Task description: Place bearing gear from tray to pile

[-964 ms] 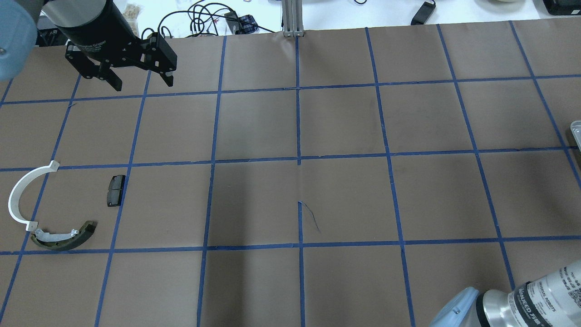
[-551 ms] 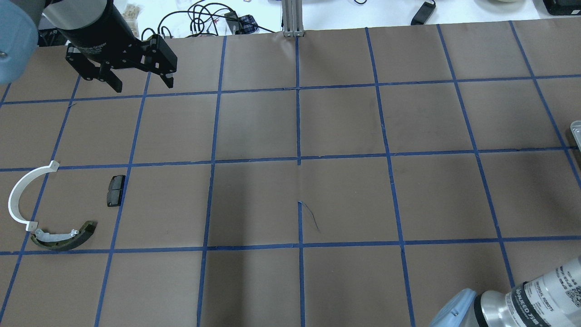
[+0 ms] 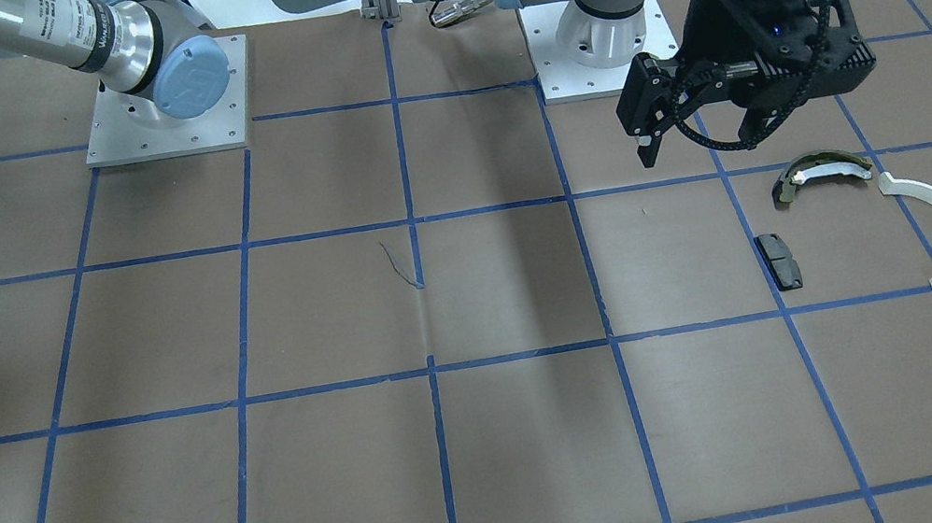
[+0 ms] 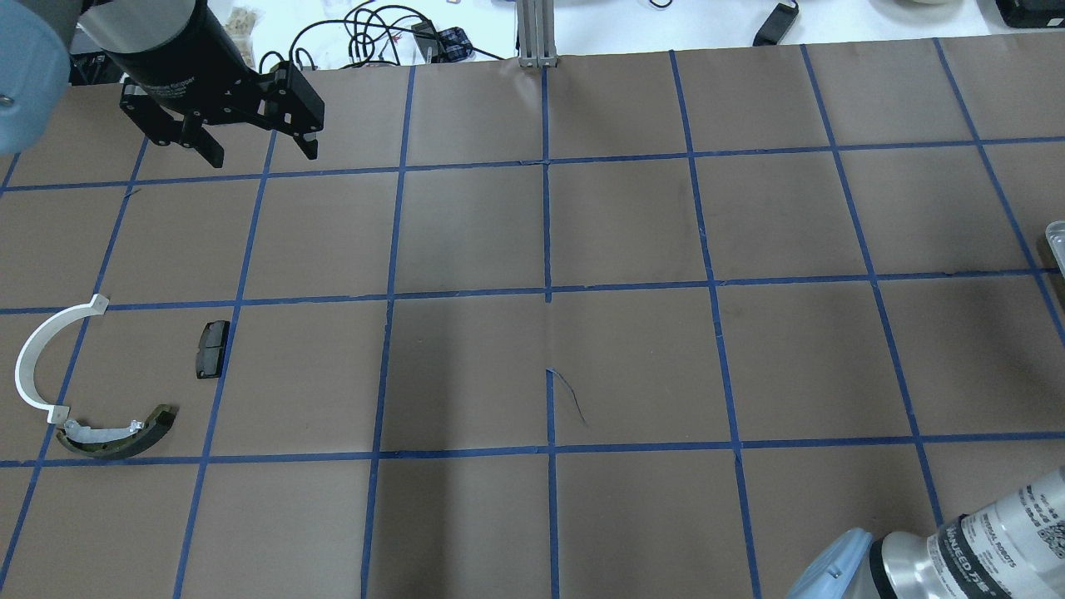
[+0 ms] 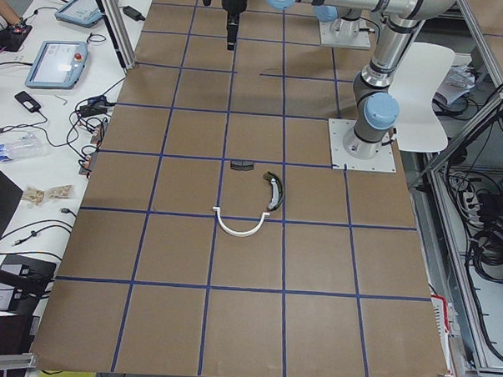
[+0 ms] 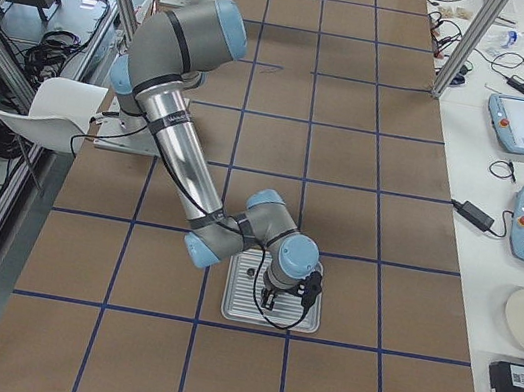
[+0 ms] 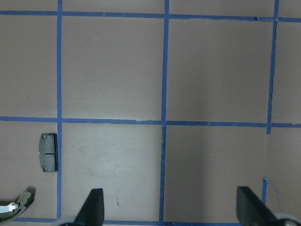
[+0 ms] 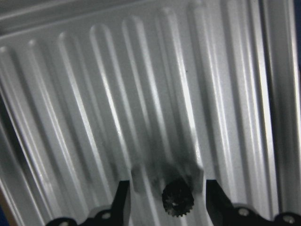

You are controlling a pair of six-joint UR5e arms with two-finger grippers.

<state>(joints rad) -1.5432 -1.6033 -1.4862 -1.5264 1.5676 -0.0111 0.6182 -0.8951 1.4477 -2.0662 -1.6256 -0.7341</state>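
A small black bearing gear [image 8: 178, 198] lies on the ribbed metal tray [image 8: 94, 94]. My right gripper [image 8: 167, 192] is open low over the tray, one finger on each side of the gear with a gap to both. The exterior right view shows this gripper [image 6: 285, 297] over the tray [image 6: 240, 306]. The pile lies far to the left: a white half-ring [image 4: 37, 358], an olive-and-white shoe [image 4: 116, 433] and a black pad [image 4: 212, 349]. My left gripper [image 4: 265, 155] is open and empty, high above the table beyond the pile.
Blue tape splits the brown table [image 4: 632, 358] into squares. A corner of the tray [image 4: 1057, 241] shows at the overhead view's right edge. Cables [image 4: 374, 33] lie beyond the far edge. A metal post [image 4: 537, 33] stands at the far middle.
The right arm's wrist section at the overhead view's lower right is in about the same place. The left gripper and the pile stay where they were.
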